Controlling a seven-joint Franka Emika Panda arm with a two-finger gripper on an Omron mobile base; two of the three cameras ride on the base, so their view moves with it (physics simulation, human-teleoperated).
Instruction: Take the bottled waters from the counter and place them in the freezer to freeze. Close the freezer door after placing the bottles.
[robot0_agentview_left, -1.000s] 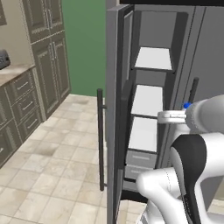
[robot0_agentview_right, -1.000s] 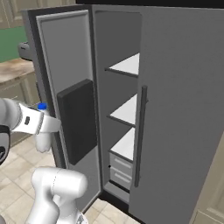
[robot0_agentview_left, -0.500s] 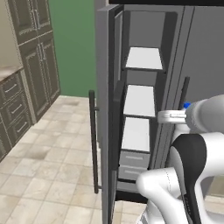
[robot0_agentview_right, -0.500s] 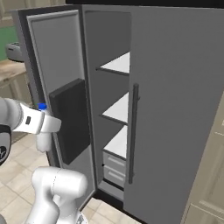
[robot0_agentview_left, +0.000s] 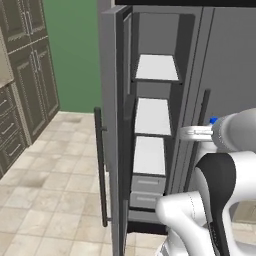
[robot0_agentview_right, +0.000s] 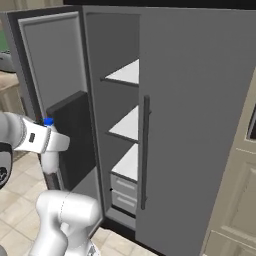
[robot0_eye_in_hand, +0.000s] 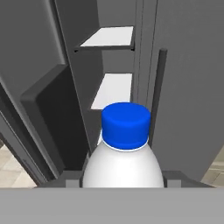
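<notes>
freezer (robot0_agentview_left: 152, 60) stood open at 12 o'clock | freezer door (robot0_agentview_right: 52, 80) swung wide at 9 o'clock, could clip arm on approach | shelves (robot0_eye_in_hand: 114, 89) narrow, bottle might tip | hand (robot0_eye_in_hand: 124, 180) gripped blue-capped bottle (robot0_eye_in_hand: 124, 153), could slip.
</notes>
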